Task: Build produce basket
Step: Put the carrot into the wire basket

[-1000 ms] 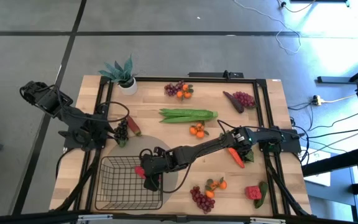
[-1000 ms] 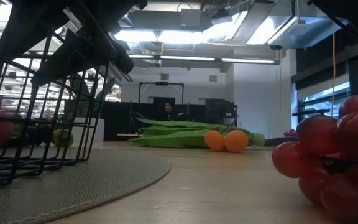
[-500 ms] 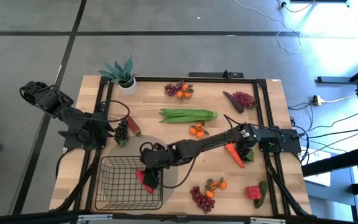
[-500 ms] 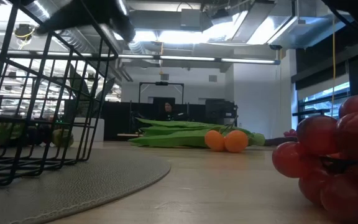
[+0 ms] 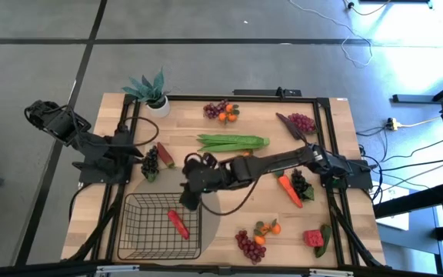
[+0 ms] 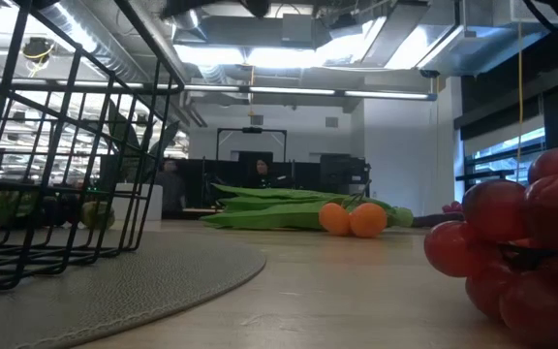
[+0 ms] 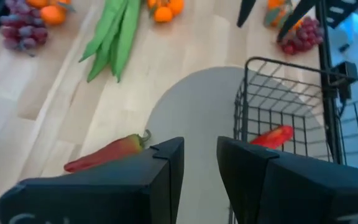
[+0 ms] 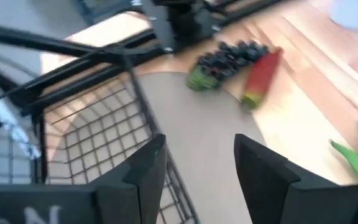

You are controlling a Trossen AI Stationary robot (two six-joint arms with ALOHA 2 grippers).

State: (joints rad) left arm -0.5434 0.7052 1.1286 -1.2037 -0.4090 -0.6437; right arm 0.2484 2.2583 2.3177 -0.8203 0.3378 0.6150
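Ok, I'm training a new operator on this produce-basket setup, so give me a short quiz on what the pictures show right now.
1. True or false: a red pepper lies inside the basket.
2. What does the basket stand on? A) a grey round mat B) a blue tray C) the bare floor
3. What does the right hand hold?

Key: 1 true. 2 A. 3 nothing; its fingers stand open and empty, close to the basket's rim.
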